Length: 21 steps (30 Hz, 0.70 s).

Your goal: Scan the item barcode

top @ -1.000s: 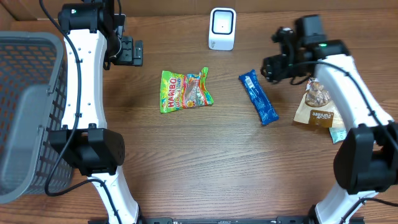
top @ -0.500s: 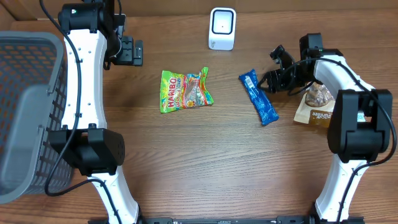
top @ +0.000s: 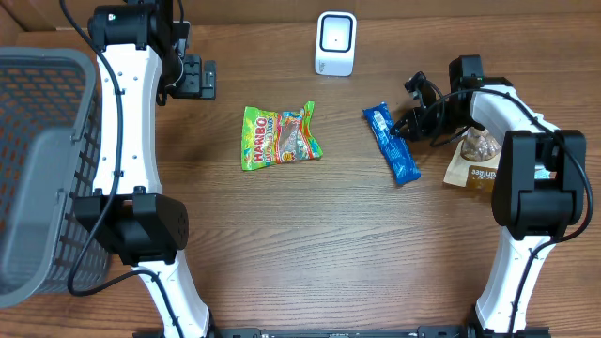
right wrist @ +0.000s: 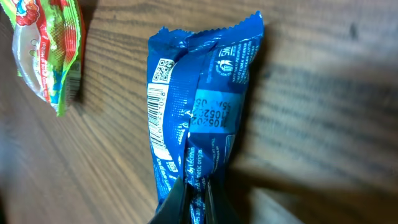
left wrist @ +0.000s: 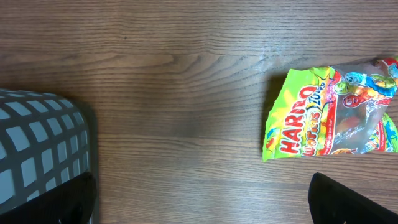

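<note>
Pinched by right end effector (right wrist: 193, 190): blue bar (right wrist: 199, 106).

The blue snack bar (top: 392, 145) lies slanted on the counter (top: 329, 235), right of the centre, with its back seam and barcode (right wrist: 158, 118) facing up. The right end effector (right wrist: 193, 202) pinches the seam. The white scanner (top: 335, 43) stands upright at the far edge.

Pinched the blue wrapper (top: 392, 145) with the right gripper (top: 411, 129), jaws shut, seemingly on its raised back seam. Stretched that forearm out low on the wrapper's right. Held the left gripper (top: 201, 79) well off to the wrapper's left, jaws spread wide.
</note>
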{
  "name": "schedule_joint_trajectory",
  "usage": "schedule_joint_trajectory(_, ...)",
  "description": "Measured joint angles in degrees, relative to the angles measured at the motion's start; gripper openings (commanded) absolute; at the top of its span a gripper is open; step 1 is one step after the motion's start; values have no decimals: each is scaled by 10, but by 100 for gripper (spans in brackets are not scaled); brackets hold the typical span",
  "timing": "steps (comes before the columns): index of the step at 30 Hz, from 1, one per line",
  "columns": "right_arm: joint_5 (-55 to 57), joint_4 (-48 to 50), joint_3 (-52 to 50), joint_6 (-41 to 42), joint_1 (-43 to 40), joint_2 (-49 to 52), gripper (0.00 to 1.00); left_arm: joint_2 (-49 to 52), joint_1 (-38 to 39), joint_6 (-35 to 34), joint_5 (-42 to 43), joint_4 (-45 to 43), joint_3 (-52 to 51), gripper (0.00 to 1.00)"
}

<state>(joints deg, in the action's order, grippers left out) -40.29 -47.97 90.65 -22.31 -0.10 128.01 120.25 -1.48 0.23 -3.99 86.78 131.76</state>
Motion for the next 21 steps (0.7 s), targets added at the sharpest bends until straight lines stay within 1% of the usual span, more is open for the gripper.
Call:
schedule_joint_trajectory(5,20,-40,13,33,6,-4,4,0,0,0,0,0,0,100)
schedule_joint_trajectory(8,115,-42,13,80,31,-34,4,0,0,0,0,0,0,100)
schedule_joint_trajectory(11,290,-45,13,151,86,-81,4,0,0,0,0,0,0,100)
schedule_joint_trajectory(12,386,-47,15,189,121,-100,4,0,0,0,0,0,0,100)
schedule_joint_trajectory(16,626,-46,26,283,218,-118,4,0,0,0,0,0,0,100)
schedule_joint_trajectory(18,710,-50,26,315,265,-116,4,0,0,0,0,0,0,100)
schedule_joint_trajectory(21,793,-57,26,351,321,-104,4,0,0,0,0,0,0,100)
